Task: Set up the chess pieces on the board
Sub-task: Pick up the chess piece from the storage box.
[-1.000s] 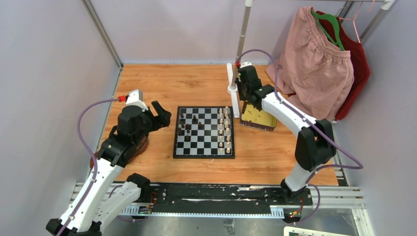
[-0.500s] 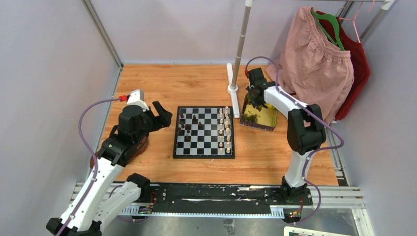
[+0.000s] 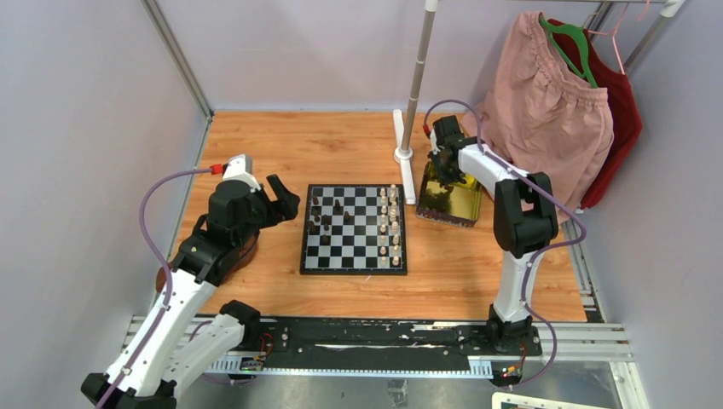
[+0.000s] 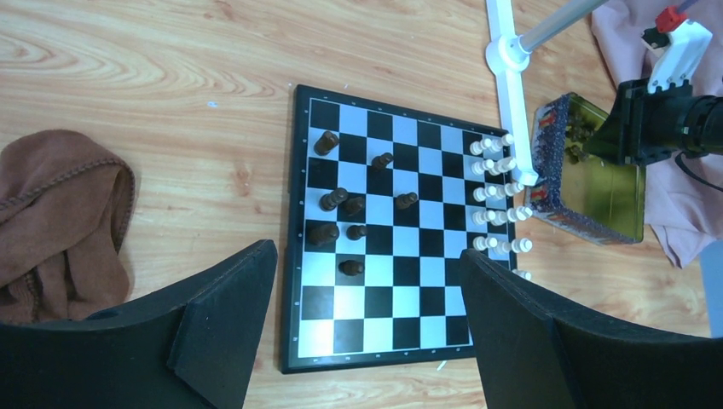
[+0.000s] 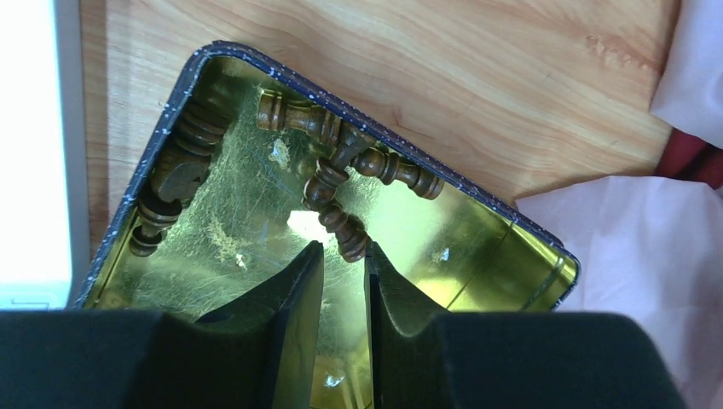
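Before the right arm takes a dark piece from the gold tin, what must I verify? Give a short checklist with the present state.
1. Right gripper empty: ok, jaws slightly apart, nothing between.
2. Target aligned: ok, a dark piece lies just beyond the fingertips in the gold tin.
3. Target separate: not ok, it touches other lying pieces.
4. Left gripper off the board: ok, open, at its left side.
5. Gripper height above tin floor: cannot tell.

Wooden table (image 3: 281, 145) under board (image 3: 341, 251), tray (image 3: 460, 200), cloth (image 4: 60, 213)
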### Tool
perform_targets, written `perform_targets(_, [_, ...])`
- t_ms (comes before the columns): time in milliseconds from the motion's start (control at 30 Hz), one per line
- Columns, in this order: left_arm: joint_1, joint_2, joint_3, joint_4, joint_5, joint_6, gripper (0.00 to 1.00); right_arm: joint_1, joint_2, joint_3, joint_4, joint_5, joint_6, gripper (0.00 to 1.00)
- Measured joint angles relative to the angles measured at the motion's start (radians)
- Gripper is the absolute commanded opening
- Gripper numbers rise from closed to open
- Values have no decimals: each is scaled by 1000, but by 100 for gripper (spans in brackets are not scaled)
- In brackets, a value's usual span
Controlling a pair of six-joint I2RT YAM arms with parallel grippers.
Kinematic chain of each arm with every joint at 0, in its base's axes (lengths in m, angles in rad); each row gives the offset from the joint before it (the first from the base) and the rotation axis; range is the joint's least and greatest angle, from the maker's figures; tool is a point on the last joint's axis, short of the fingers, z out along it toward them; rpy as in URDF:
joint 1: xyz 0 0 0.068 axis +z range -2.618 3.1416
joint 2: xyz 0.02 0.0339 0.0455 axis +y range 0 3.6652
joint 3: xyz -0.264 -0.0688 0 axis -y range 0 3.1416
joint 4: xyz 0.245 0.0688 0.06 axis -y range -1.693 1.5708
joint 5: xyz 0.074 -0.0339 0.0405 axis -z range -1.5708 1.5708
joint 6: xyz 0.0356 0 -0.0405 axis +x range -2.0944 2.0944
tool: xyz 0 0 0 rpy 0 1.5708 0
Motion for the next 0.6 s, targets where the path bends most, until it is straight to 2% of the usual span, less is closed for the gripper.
perform_targets(600, [0, 19, 0, 0, 0, 0, 84, -53, 60, 22, -23, -87, -19, 28])
